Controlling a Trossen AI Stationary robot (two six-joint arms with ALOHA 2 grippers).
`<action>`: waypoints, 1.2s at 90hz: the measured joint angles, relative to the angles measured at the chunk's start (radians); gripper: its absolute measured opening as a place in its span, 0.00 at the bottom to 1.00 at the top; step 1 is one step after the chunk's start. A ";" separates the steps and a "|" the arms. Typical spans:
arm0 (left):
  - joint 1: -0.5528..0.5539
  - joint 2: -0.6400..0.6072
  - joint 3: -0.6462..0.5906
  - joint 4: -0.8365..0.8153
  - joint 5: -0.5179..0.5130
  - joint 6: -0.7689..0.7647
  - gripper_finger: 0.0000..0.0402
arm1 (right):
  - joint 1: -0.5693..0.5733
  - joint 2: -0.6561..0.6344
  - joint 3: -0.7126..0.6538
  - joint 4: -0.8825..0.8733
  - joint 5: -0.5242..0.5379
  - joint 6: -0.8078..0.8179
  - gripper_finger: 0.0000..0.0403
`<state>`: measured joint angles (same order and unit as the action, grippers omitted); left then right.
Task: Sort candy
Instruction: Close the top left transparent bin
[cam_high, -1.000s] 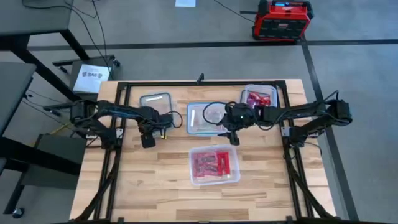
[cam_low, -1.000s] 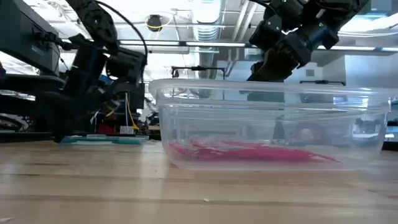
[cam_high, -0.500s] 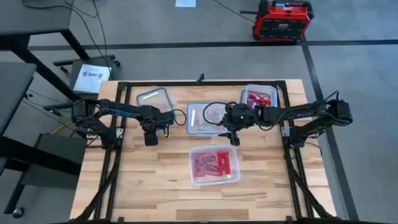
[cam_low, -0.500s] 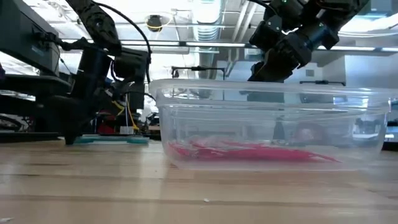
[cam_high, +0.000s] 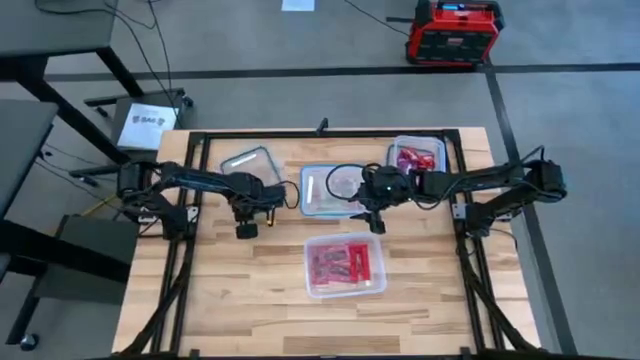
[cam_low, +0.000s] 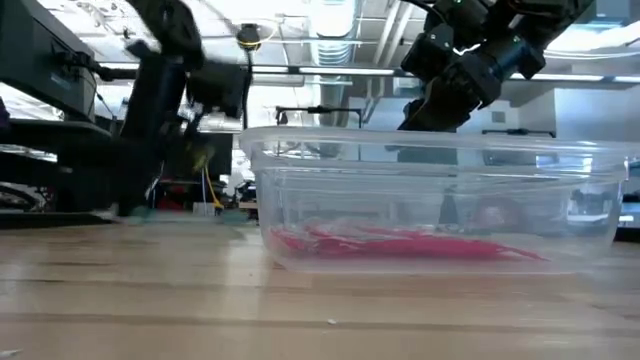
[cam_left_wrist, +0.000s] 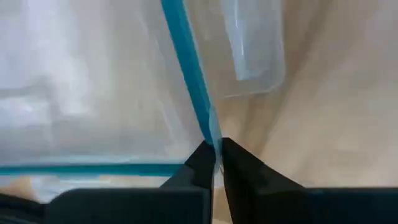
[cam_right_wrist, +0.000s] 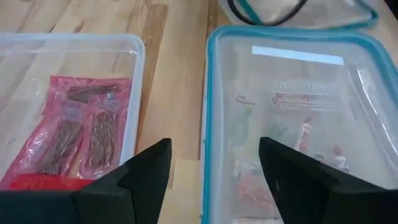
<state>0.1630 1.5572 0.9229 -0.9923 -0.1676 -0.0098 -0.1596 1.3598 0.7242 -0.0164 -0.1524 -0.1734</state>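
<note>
Red candy packets (cam_high: 343, 262) lie in the clear near container (cam_high: 312, 282), which also fills the low view (cam_low: 600, 190). More red candy (cam_high: 415, 157) sits in the far right container (cam_high: 436, 143). A middle container (cam_high: 310, 192) is closed by a blue-rimmed lid, and small sweets (cam_right_wrist: 305, 143) show through it. My left gripper (cam_high: 246, 205) is shut on a loose clear lid (cam_high: 248, 165) with a bluish rim. My right gripper (cam_high: 374, 218) hangs open over the gap between the near and middle containers. My left gripper pinches the loose lid's blue rim (cam_left_wrist: 205, 127) between its two fingertips. Only the edge of the lid is in the hold, and the fingers lie across the rim. The rest of the lid spreads away beyond the fingers. Whether it is clear of the table I cannot tell.
A black frame (cam_high: 200, 140) runs around the wooden tabletop. Bare wood (cam_high: 230, 290) lies left of the near container. A red and black box (cam_high: 452, 32) stands on the floor beyond the table. Black cables (cam_right_wrist: 267, 15) lie past the middle container.
My left gripper has shifted a little toward the table's right edge with the loose lid. The lid has turned about from square with the table to skewed. My right arm has kept still.
</note>
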 joint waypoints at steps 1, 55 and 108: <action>-0.002 -0.004 0.007 -0.009 0.002 -0.003 0.00 | 0.000 0.000 0.000 0.000 0.000 0.000 0.57; -0.160 -0.150 0.379 -0.228 -0.008 -0.134 0.00 | -0.001 -0.133 0.000 0.005 0.030 -0.125 0.57; -0.212 -0.150 0.794 -0.198 0.031 -0.045 0.00 | -0.128 -0.298 -0.001 -0.001 0.052 -0.145 0.57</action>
<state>-0.0490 1.4071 1.7169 -1.1907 -0.1364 -0.0547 -0.2874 1.0615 0.7235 -0.0177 -0.1000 -0.3186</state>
